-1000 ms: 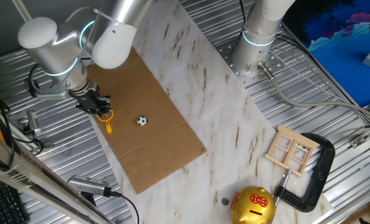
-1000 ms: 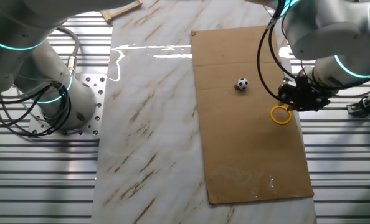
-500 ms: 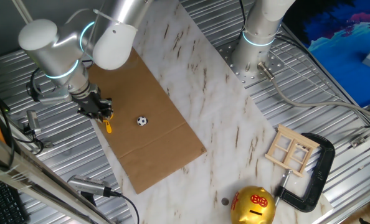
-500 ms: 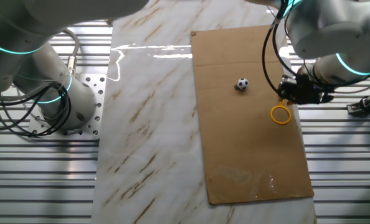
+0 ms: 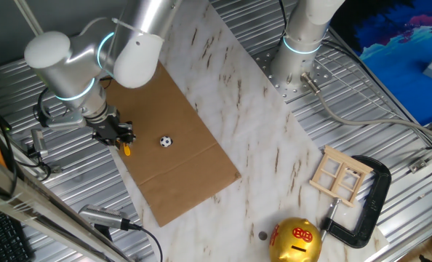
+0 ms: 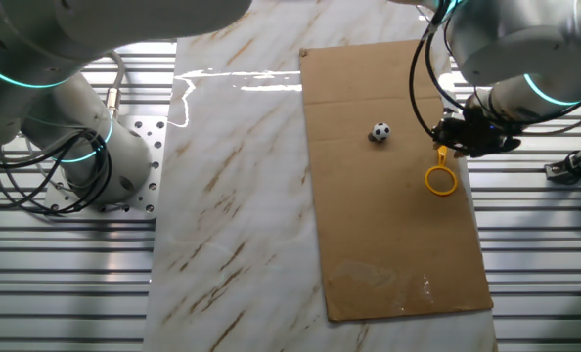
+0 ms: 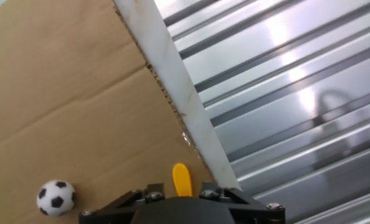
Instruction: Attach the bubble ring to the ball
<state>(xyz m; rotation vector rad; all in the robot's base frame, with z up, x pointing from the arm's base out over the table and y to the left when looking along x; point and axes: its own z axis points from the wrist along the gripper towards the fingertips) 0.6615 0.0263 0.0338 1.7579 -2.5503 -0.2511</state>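
Observation:
The bubble ring (image 6: 441,180) is a yellow loop low over the right side of the brown cardboard sheet (image 6: 388,244), its handle pointing up into my gripper (image 6: 449,152). The gripper is shut on the handle. From one fixed view only the yellow tip (image 5: 126,149) shows below the gripper (image 5: 123,140). In the hand view the yellow handle (image 7: 182,178) sticks out between the jaws of the gripper (image 7: 182,190), and the loop is hidden. The ball (image 6: 379,131) lies on the cardboard a short way left of the gripper. It also shows in the hand view (image 7: 56,197) and from both fixed views (image 5: 165,142).
The cardboard lies on a marble board (image 5: 274,138) beside ribbed metal table (image 7: 297,93). A gold piggy bank (image 5: 294,241), a small wooden frame (image 5: 340,176) and a black clamp (image 5: 369,207) stand at the far end. A second arm's base (image 5: 296,62) stands at the board's edge.
The gripper and wrist have shifted a little along the cardboard's edge. The ring's loop has stayed almost where it was. The ball has not moved.

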